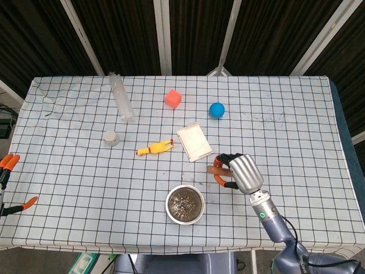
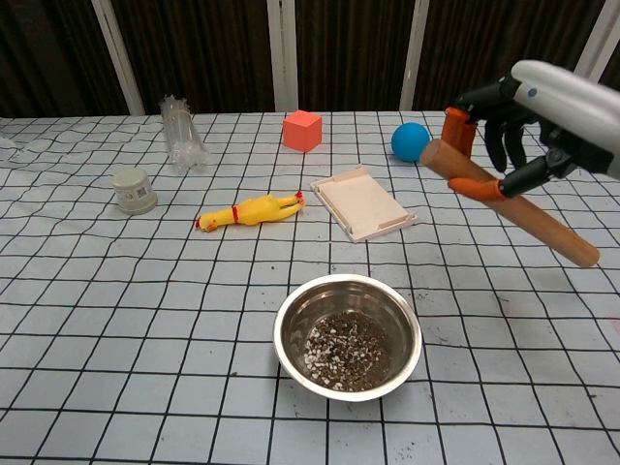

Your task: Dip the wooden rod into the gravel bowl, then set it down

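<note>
Gravel bowl (image 2: 348, 335) sits near centre of the checked table (image 2: 145, 320), gravel inside. Right of it, right hand (image 2: 547, 111) holds the wooden rod (image 2: 509, 204) clear above the table, fingers clamped round its upper part, rod tilted, not over the bowl.

The right hand (image 1: 242, 172) has a ridged silver-grey shell over its back, with black fingers ending in orange pads (image 2: 455, 127); behind it, in the head view, sits a pale cylindrical wrist (image 1: 263, 206) bearing a small green ring marking; the forearm (image 1: 280, 231) beyond is blue-grey and rounded; a thin dark cable runs alongside it toward the bottom edge.
</note>
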Tool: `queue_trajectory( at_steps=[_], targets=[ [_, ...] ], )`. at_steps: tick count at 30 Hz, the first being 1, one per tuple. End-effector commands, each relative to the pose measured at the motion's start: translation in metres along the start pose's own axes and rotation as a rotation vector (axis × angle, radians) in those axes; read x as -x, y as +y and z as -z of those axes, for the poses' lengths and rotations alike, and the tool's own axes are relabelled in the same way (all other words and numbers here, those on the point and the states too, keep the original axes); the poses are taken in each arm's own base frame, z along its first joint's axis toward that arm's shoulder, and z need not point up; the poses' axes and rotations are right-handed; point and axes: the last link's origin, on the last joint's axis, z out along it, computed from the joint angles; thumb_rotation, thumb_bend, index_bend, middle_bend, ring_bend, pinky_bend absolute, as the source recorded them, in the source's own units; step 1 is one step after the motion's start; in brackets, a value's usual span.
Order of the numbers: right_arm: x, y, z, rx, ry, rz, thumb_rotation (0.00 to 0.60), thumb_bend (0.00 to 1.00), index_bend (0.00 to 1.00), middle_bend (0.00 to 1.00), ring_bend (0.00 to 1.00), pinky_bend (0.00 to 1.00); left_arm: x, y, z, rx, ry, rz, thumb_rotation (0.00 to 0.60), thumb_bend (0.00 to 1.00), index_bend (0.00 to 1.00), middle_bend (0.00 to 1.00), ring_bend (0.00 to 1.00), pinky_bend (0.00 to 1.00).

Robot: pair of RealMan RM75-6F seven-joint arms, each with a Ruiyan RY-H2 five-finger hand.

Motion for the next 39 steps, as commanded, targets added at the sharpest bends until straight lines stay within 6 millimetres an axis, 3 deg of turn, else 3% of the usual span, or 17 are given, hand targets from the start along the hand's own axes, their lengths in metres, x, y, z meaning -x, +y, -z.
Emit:
queue_trajectory(
  at_steps=[1,7,19,27,39],
  targets=[
    [-0.024,-0.002,-0.003,-0.010,0.055,-0.102,0.600,0.55,0.83,0.63,0.65,0.67,0.000,0.000,0.000,0.000,-0.001,0.001,0.600,0.05,0.00,0.00,0.00,0.00],
    [-0.038,-0.017,0.004,-0.029,0.090,-0.397,0.600,0.55,0.83,0.63,0.65,0.67,0.001,0.002,0.001,0.000,-0.006,0.012,0.600,0.05,0.00,0.00,0.00,0.00],
    [-0.020,-0.054,0.016,-0.110,0.134,-0.824,0.600,0.55,0.83,0.63,0.65,0.67,0.001,0.003,0.001,0.005,-0.002,0.010,0.600,0.05,0.00,0.00,0.00,0.00],
    [0.002,-0.081,0.019,-0.155,0.133,-0.911,0.600,0.55,0.83,0.63,0.65,0.67,0.001,0.002,0.001,0.004,-0.003,0.014,0.600,0.05,0.00,0.00,0.00,0.00],
    [0.031,-0.101,0.011,-0.157,0.136,-0.936,0.600,0.55,0.83,0.63,0.65,0.67,0.001,0.003,0.001,0.005,-0.006,0.019,0.600,0.05,0.00,0.00,0.00,0.00]
  ],
)
